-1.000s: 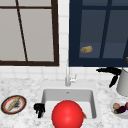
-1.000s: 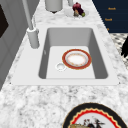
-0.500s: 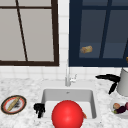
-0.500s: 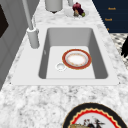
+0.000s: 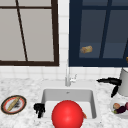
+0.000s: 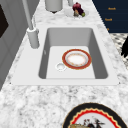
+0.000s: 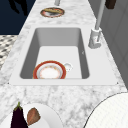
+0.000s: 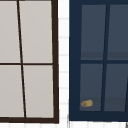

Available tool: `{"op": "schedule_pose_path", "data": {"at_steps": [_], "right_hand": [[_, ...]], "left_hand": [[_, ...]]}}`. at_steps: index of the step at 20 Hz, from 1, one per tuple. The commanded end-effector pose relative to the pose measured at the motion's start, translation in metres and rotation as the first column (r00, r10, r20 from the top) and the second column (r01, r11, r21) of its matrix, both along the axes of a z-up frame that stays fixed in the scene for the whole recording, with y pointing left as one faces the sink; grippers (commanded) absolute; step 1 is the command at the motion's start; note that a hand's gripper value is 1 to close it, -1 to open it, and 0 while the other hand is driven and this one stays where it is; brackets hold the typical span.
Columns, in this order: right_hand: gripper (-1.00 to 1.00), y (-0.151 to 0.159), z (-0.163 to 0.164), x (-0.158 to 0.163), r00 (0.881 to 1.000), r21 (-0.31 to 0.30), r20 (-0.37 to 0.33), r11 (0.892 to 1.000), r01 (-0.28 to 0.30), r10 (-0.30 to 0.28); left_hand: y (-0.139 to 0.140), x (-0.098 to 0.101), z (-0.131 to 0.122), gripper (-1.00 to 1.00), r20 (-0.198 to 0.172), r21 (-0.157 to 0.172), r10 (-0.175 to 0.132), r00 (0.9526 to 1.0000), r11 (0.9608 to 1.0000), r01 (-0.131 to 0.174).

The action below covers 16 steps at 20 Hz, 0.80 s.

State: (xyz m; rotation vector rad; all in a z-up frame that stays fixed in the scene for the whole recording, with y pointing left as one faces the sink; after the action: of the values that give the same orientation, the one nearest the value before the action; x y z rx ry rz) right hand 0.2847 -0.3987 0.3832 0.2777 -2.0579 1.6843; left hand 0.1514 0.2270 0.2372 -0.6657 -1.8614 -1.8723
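My left hand (image 5: 39, 109) hangs by the sink's (image 5: 45, 93) front left corner, fingers pointing loosely down, holding nothing. In the right side view it floats off the counter's front edge (image 7: 18, 6), near the patterned plate (image 7: 52, 12). A hand (image 6: 124, 47) also shows at the right edge of the left side view. My right hand (image 5: 110, 82) hovers open with its fingers stretched leftward, just left of a pale grey pot (image 5: 123, 82). A red-rimmed plate (image 6: 76, 59) lies flat in the sink, beside the drain (image 6: 60, 66). A large red round shape (image 5: 67, 115) covers the sink's front.
The faucet (image 5: 67, 77) stands behind the sink. A patterned plate with a long bread piece (image 5: 13, 104) sits on the left counter. A white plate with an eggplant (image 7: 18, 117) sits on the right counter. A small tan roll (image 8: 87, 103) shows against the dark window.
My right hand seems to have sunk slightly beside the pot. The left hand and the plate in the sink have not moved.
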Motion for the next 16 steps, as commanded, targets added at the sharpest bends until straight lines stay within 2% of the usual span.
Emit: {"op": "schedule_pose_path", "data": {"at_steps": [1, 4, 6, 8, 12, 16], "right_hand": [[-1.0, -0.007, -0.014, 0.0, 0.994, -0.012, -0.038, 0.994, 0.105, -0.105], [-1.0, -0.005, -0.024, -0.002, 0.985, -0.014, -0.069, 0.987, 0.16, -0.16], [-1.0, -0.003, -0.034, -0.002, 0.977, -0.028, -0.042, 0.977, 0.209, -0.21], [-1.0, -0.001, -0.044, -0.002, 0.966, -0.059, -0.059, 0.967, 0.249, -0.252], [-1.0, 0.0, -0.063, -0.002, 0.939, -0.087, -0.063, 0.939, 0.331, -0.337], [-1.0, 0.0, -0.081, -0.002, 0.905, -0.125, -0.075, 0.905, 0.407, -0.418]], "left_hand": [[0.0, 0.0, 0.0, 0.0, 0.0, 0.0, 0.0, 1.0, 1.0, 0.0], [0.0, 0.0, 0.0, 0.0, 0.0, 0.0, 0.0, 1.0, 1.0, 0.0], [0.0, 0.0, 0.0, 0.0, 0.0, 0.0, 0.0, 1.0, 1.0, 0.0], [0.0, 0.0, 0.0, 0.0, 0.0, 0.0, 0.0, 1.0, 1.0, 0.0], [0.0, 0.0, 0.0, 0.0, 0.0, 0.0, 0.0, 1.0, 1.0, 0.0], [0.0, 0.0, 0.0, 0.0, 0.0, 0.0, 0.0, 1.0, 1.0, 0.0]]}}
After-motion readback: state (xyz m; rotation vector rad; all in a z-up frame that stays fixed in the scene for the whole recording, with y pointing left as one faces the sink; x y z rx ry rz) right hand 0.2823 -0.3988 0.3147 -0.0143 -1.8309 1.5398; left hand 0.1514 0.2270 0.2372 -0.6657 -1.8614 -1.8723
